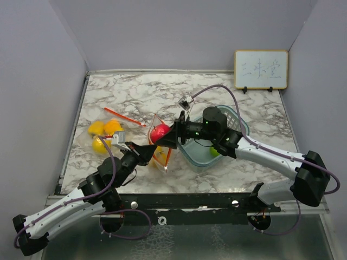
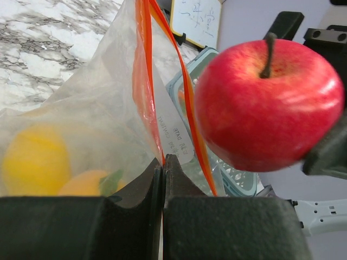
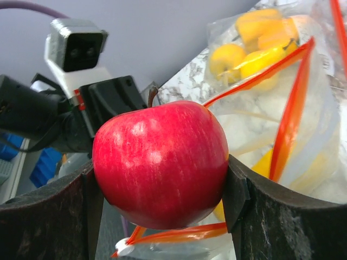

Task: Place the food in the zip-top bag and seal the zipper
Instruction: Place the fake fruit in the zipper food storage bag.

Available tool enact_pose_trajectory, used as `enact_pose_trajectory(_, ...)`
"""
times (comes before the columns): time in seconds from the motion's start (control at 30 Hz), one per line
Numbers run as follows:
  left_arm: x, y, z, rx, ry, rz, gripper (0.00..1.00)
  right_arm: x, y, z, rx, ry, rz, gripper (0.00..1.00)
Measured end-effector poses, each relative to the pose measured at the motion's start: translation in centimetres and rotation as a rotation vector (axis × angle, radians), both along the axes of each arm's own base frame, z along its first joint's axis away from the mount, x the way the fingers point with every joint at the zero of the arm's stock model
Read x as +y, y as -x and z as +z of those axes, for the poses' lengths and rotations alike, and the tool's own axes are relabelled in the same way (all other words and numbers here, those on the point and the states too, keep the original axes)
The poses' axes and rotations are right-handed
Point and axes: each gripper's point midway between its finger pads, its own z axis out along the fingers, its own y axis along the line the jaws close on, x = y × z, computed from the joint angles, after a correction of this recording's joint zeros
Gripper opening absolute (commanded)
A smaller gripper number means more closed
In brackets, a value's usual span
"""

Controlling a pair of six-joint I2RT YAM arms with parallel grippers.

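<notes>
**Apple at the bag's mouth; zipper not yet closed**

The right end effector [image 1: 169, 135] is clamped on a red apple [image 3: 161, 162], one finger on each flank; it holds the apple above the counter [image 1: 260, 108], right at the open mouth of the zip-top bag [image 2: 103, 103], but not inside it. The left end effector [image 2: 163, 162] is clenched on the bag's near edge, pinching the film beside the orange zipper [image 2: 142, 81] so the mouth stands up and gapes; the two zipper strips are plainly apart. A yellow fruit [image 2: 35, 162] and something orange beside it appear to sit low in the bag already, though the film blurs them. A green fruit [image 1: 215, 151] lies in the teal basket [image 1: 238, 125]. A fruit cluster [image 1: 105, 132], yellow and orange, lies on the counter well to the left, seemingly under clear film of its own; whether it counts as packed I cannot tell.

By my reading the task is about midway: some food is bagged and the apple is about to go in; the green fruit at least is left to move, and the whole seal is left to press.
</notes>
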Motion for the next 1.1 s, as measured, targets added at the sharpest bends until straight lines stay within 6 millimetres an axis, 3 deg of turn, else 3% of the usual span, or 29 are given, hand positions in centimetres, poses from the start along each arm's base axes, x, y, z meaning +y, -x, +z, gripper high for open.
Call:
enact_pose_trajectory(0.17, 0.1, 0.1, 0.1, -0.002, 0.006, -0.001, 0.00, 0.1, -2.3, -1.6, 0.028, 0.057, -0.111, 0.45)
enact_pose_trajectory(0.37, 0.4, 0.3, 0.8, -0.017, 0.032, -0.001, 0.00, -1.2, -5.3, -5.1, 0.065, 0.225, -0.291, 0.47)
enact_pose_trajectory(0.43, 0.4, 0.3, 0.9, -0.018, 0.035, -0.001, 0.00, -1.6, -5.7, -6.4, 0.074, 0.289, -0.332, 0.52)
enact_pose_trajectory(0.53, 0.3, 0.2, 1.0, -0.024, 0.043, -0.001, 0.00, -1.9, -6.3, -6.7, 0.060, 0.339, -0.377, 0.62)
enact_pose_trajectory(0.9, -0.4, -0.3, 1.3, -0.044, 0.039, -0.001, 0.00, -1.6, -5.4, -7.0, 0.006, 0.395, -0.363, 0.63)
enact_pose_trajectory(1.1, -0.4, -0.4, 2.2, -0.083, 0.067, -0.001, 0.00, -0.2, -3.1, -7.3, -0.060, 0.449, -0.289, 0.62)
